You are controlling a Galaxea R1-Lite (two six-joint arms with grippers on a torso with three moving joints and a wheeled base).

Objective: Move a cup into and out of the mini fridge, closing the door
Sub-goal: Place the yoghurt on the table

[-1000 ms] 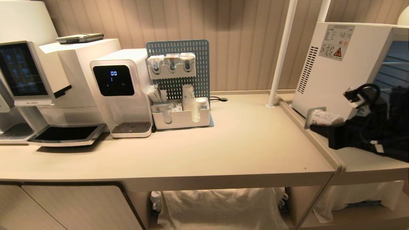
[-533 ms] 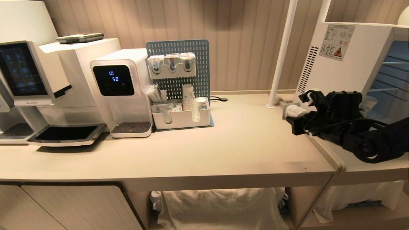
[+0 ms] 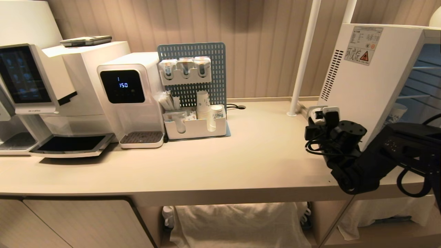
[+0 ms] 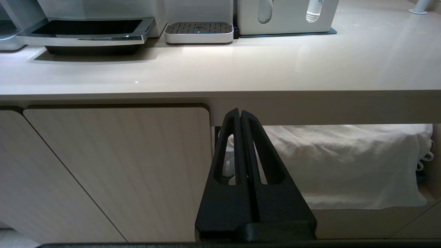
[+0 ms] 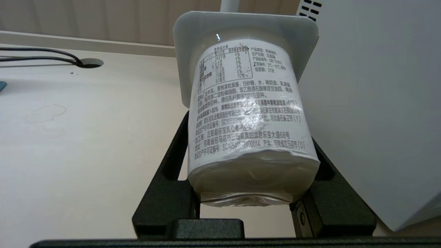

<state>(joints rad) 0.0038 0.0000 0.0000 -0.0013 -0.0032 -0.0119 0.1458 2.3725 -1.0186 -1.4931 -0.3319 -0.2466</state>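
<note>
Cup (image 5: 246,113) clamped between right gripper (image 5: 248,193) fingers (image 5: 165,182), beside mini fridge (image 5: 372,103).

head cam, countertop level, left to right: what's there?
Touchscreen coffee machine → water dispenser → blue pegboard organizer with paper cups → cable hole → white pole → right end effector holding the cup → mini fridge.

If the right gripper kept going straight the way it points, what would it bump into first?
Probably the back wall. The right gripper, holding the cup, points over the counter alongside the mini fridge; depth is unclear.
</note>
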